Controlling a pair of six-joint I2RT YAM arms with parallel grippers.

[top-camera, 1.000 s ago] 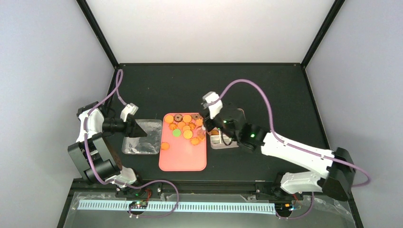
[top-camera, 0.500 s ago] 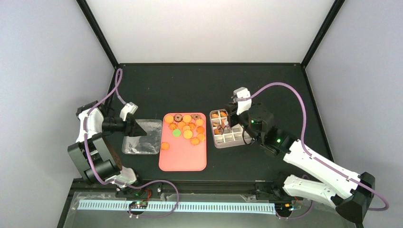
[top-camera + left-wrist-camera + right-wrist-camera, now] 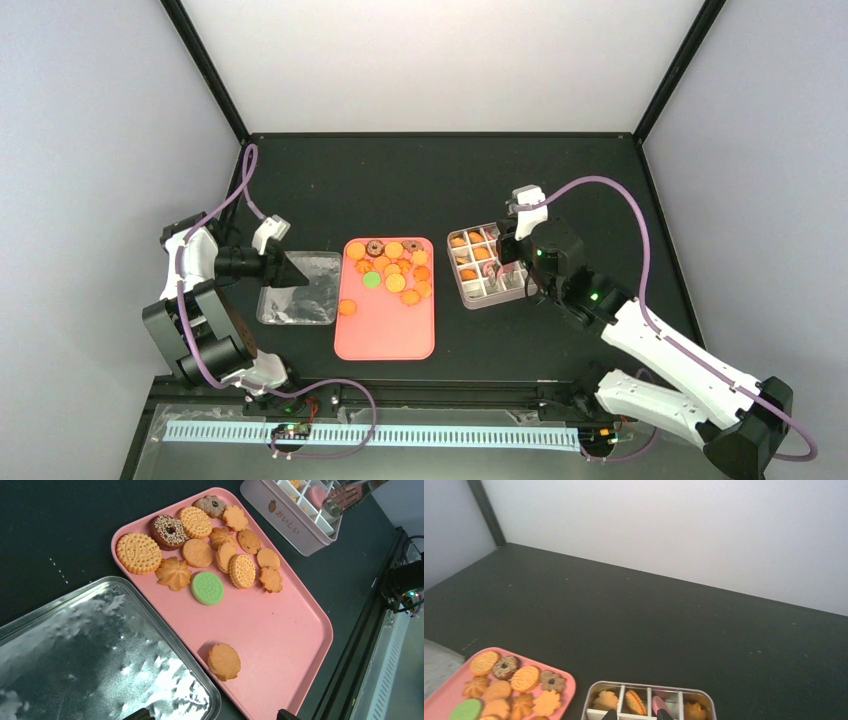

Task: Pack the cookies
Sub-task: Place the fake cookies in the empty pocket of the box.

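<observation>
Left gripper (image 3: pixel 212 715): is gaping wide, holding nothing.
Right gripper (image 3: pixel 637 714): is pinching a pink cookie (image 3: pixel 316 495) over the tin (image 3: pixel 295 527), 3 o'clock from the tray (image 3: pixel 280 645).

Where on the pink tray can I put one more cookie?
The tray is bare in its near half, from the green cookie down to the near rim, except one lone cookie by the left edge. The far end is crowded with cookies.
</observation>
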